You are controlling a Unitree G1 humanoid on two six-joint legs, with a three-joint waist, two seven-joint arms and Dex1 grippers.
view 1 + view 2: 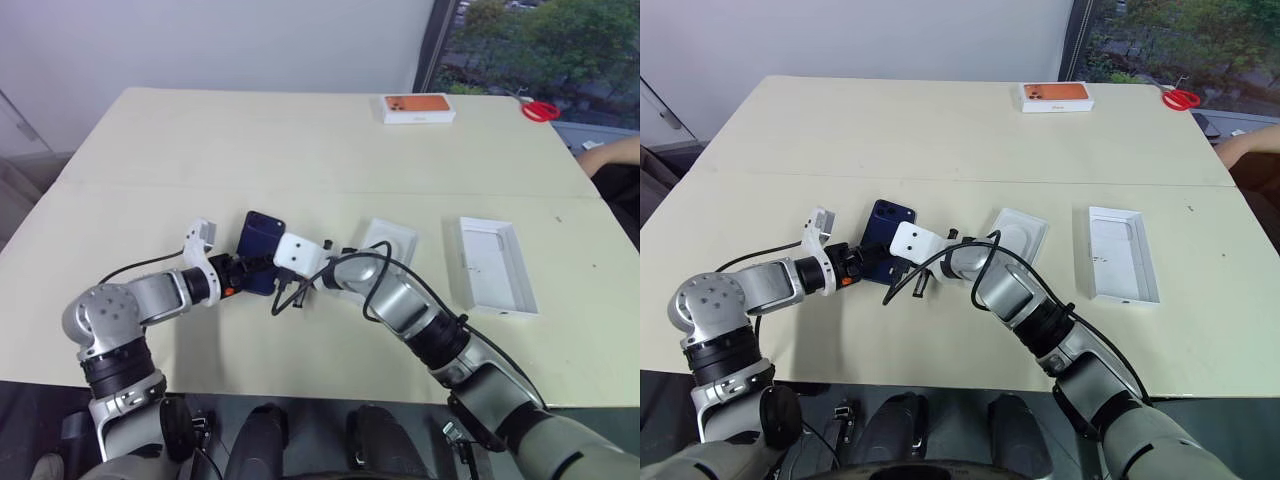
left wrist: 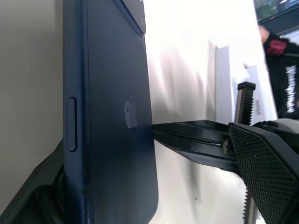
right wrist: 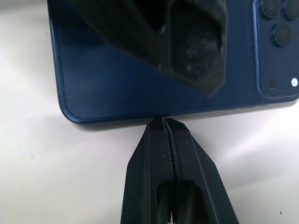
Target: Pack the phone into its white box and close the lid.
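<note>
The dark navy phone (image 1: 262,240) lies back up on the table, its camera cluster at the far end. My left gripper (image 1: 243,272) is open and straddles the phone's near end. One textured pad (image 2: 266,172) stands clear of the phone's edge, and the other finger is behind the phone (image 2: 112,116). My right gripper (image 3: 163,120) is shut, its tips touching the long edge of the phone (image 3: 140,60). A shallow white tray (image 1: 495,265) lies open side up to the right. I cannot tell whether it is the white box or the lid.
A white insert (image 1: 392,238) with an oval recess lies just behind my right arm. An orange-topped white box (image 1: 418,107) and red scissors (image 1: 540,110) sit at the table's far edge. A person's arm (image 1: 610,152) rests at the far right.
</note>
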